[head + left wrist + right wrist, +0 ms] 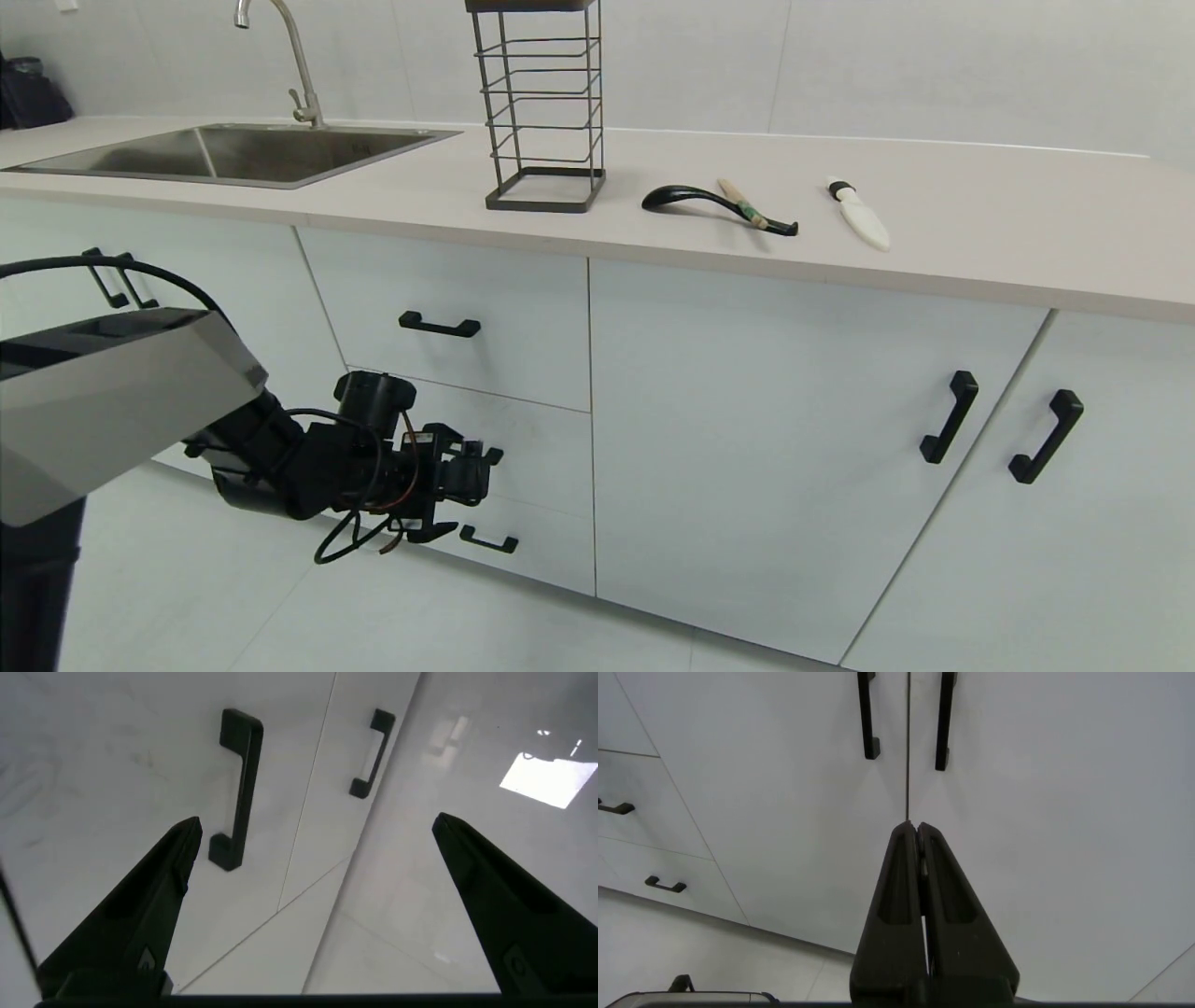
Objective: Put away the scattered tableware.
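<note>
Ladle (714,207) and white knife (861,217) lie near the counter's (980,215) front edge. Left gripper (318,831) spread wide, empty; right gripper (917,833) pressed closed, empty.

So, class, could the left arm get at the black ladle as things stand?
Probably not directly. The left gripper sits open and low by the bottom drawer, below the counter edge, while the ladle lies up on the counter. It would need raising first.

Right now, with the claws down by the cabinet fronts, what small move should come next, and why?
Probably move the left claw further in to the drawer handle. It is open and faces the drawers, while the ladle, wooden-handled utensil and white knife lie on the countertop above, outside the wire rack.
</note>
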